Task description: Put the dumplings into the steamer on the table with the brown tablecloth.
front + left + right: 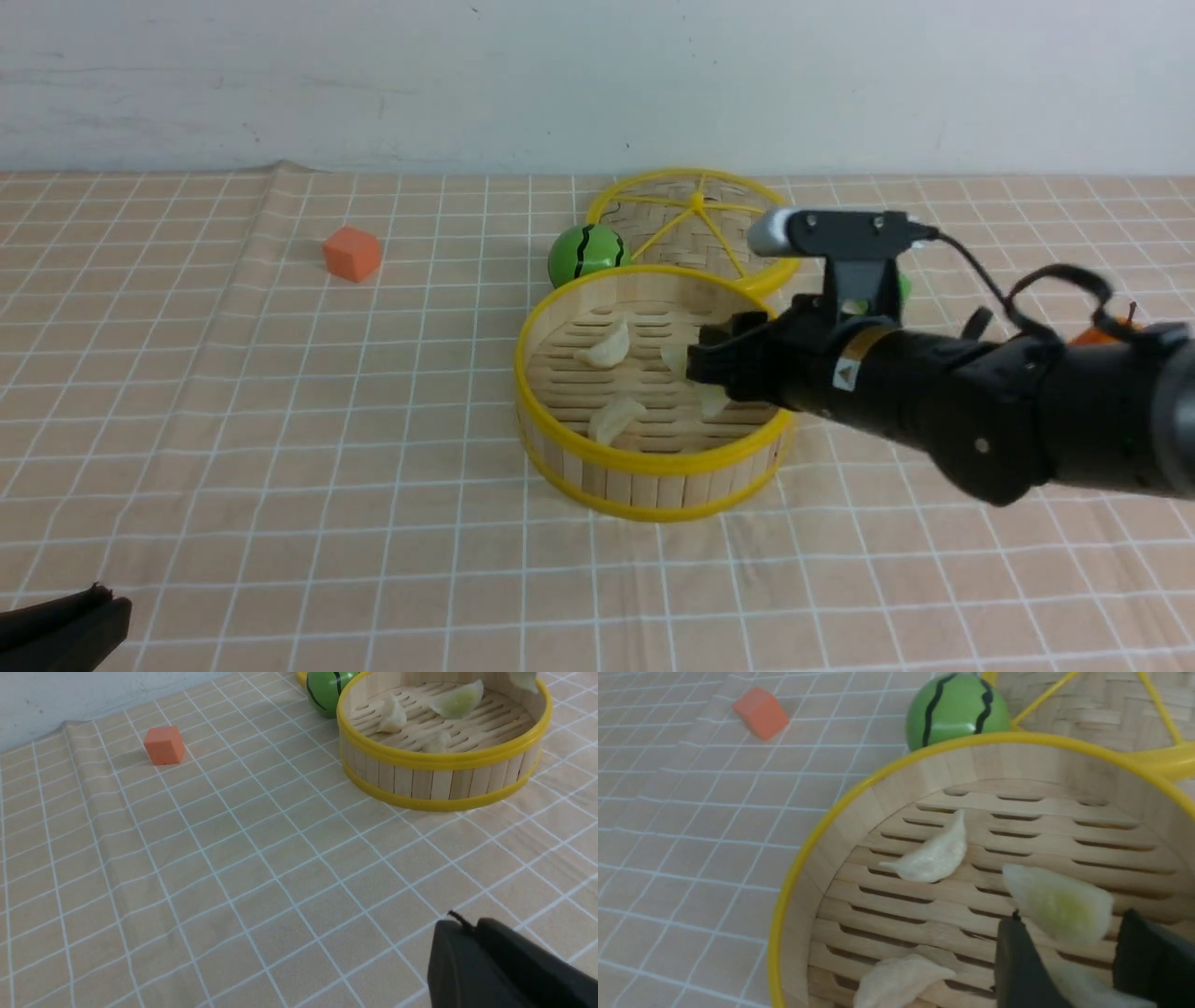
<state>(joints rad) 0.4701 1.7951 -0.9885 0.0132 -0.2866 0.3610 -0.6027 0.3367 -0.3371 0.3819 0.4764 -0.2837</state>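
The steamer (653, 462) stands mid-table on the brown tablecloth (280, 420). On its slatted floor lie two cream dumplings (605, 347) (616, 418) and a greenish dumpling (674, 357). Another pale one (713, 401) is held in my right gripper (695, 362). That gripper hangs over the steamer, closed on the dumpling. In the right wrist view the greenish dumpling (1059, 905) lies just past the right gripper (1071, 919), and the pale one (1087, 989) shows blurred between the fingers. My left gripper (460, 924) is shut and empty, over the cloth at the near left (93, 602).
The flat woven lid (691, 219) lies behind the steamer, and a green striped ball (585, 254) touches the steamer's far side. An orange cube (352, 253) sits at the far left. Something orange (1106, 331) and something green (904, 285) peek out behind the right arm.
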